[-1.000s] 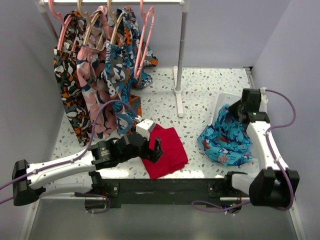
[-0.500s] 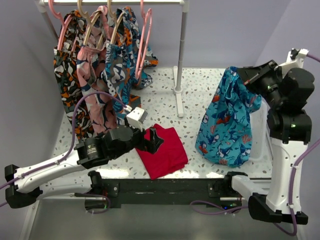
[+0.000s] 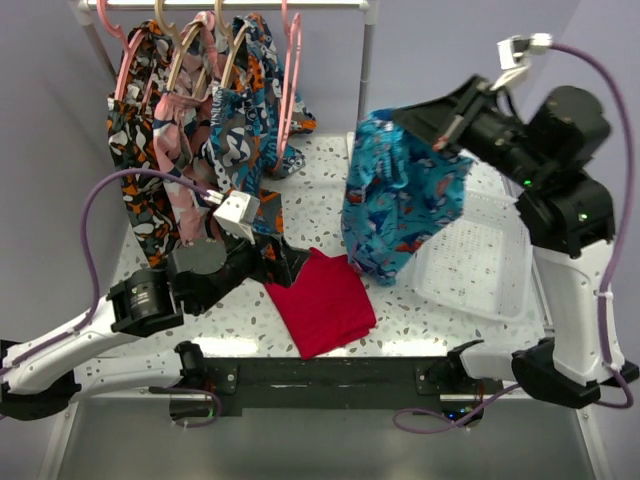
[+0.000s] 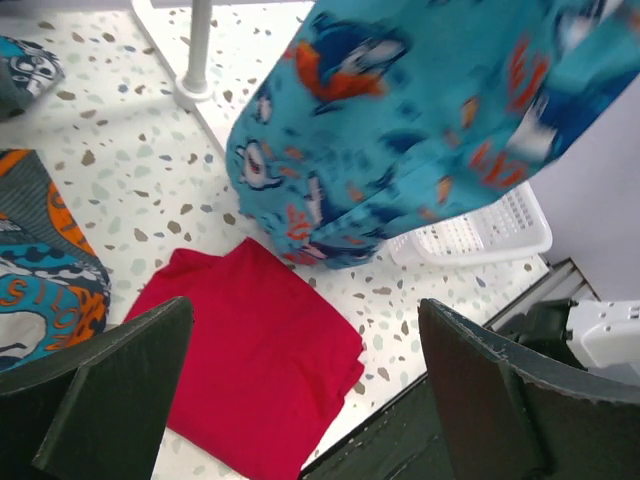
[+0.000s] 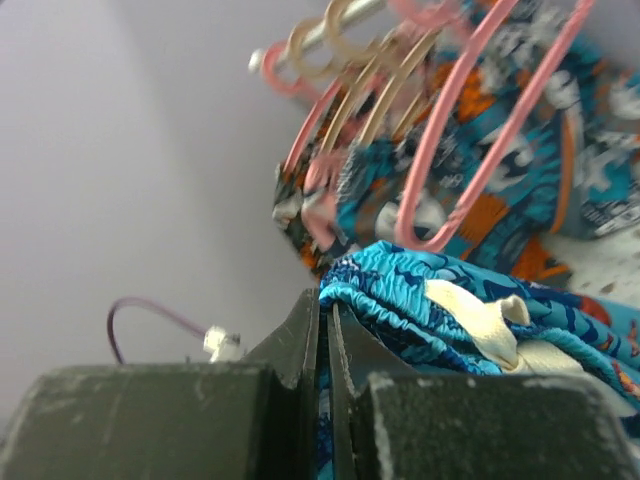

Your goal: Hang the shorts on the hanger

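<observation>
Top external view gives us the clearest read: the right gripper point(image 3: 398, 116) is clenched on the waistband of the shorts point(image 3: 400, 200) and holds them high, so the turquoise fabric hangs free above the tabletop point(image 3: 330, 195), between the white basket point(image 3: 485, 275) and the red cloth point(image 3: 325, 300), touching neither as far as we can tell. From the right wrist we see the gathered waistband and cream drawstring pinched right at the fingertips, with the hanger point(image 5: 450, 135) beyond it on the rail point(image 3: 230, 5), bare and apart from the shorts. The left gripper point(image 4: 305, 310) hovers well up near the red cloth with its jaws spread wide and nothing between them. We judge the pick-up done and the carry toward the rack under way; the threading onto the hanger is not yet begun. What comes next, in our view, calls for bringing the waistband up to the pink frame and spreading it, which one pinch point will hardly do, so the free left arm likely needs to steady the hanger or take a second hold. The patterned shorts point(image 3: 190, 150) crowded on the wooden hangers beside it leave little room, and the thin frame may swing when nudged.
</observation>
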